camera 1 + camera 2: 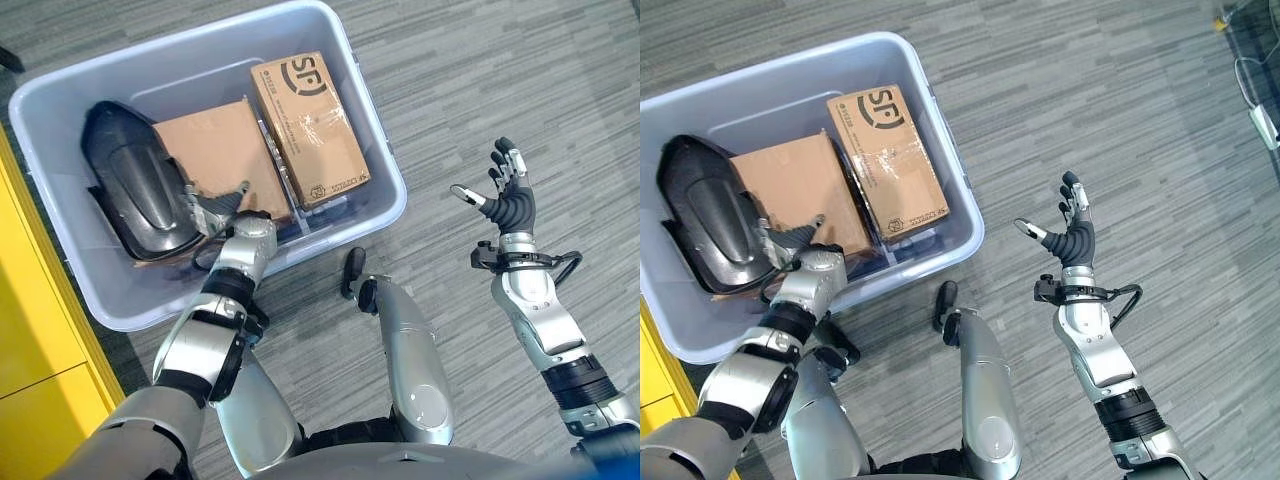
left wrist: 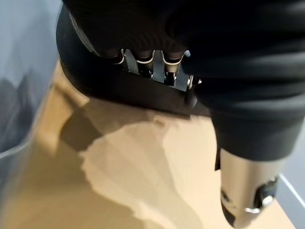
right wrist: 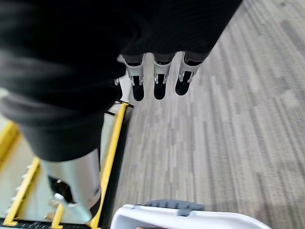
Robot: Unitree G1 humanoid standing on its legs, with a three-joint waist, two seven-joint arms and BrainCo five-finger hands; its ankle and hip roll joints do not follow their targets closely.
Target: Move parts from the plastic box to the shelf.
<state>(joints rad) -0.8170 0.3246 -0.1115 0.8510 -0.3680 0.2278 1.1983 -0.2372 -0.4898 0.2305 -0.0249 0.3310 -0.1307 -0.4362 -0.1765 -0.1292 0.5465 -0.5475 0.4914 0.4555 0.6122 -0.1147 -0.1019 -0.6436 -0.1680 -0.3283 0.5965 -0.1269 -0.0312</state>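
Brown printed carton (image 1: 308,128) in box (image 1: 60,85).

1. The taped cardboard box (image 1: 308,128), lying in the plastic box (image 1: 385,160), carries a large black logo (image 1: 300,75) on its top face near the far end: bold letters inside a round stroke.
2. A line of small black print (image 1: 266,72) runs beside that logo along the box's edge; it is too small to read.
3. Near the same box's close end sits a further small printed mark (image 1: 340,185) with a line of characters, also too small to make out.
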